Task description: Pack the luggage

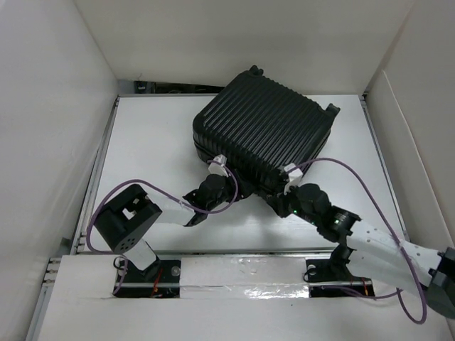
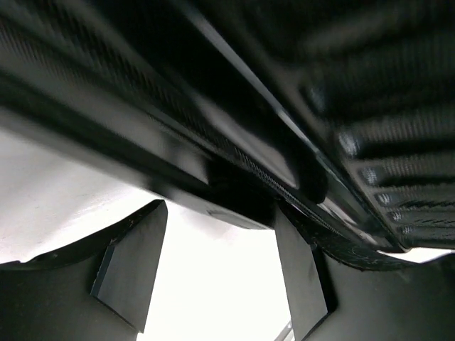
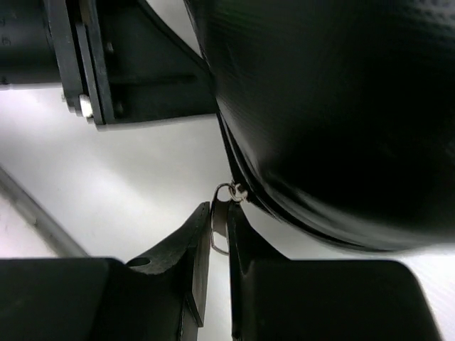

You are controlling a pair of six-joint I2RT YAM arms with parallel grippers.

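The luggage (image 1: 263,131), a big black ribbed hard-shell suitcase, lies closed and flat on the white table, turned at an angle. My left gripper (image 1: 226,183) is at its near-left edge. In the left wrist view, that gripper (image 2: 217,213) is open, its fingers (image 2: 131,270) wide apart with only white table between them and the tips up against the shell's lower rim (image 2: 213,163). My right gripper (image 1: 283,188) is at the near corner. The right wrist view shows this gripper (image 3: 220,209) shut on the small metal zipper pull (image 3: 221,227), which hangs from the luggage's seam (image 3: 245,192).
White enclosure walls (image 1: 57,106) stand on the left, back and right of the table. Purple cables (image 1: 355,177) loop off both arms. The left arm's black elbow block (image 1: 126,222) sits near the front left. The black bolted part just left of the luggage's corner is part of my left arm.
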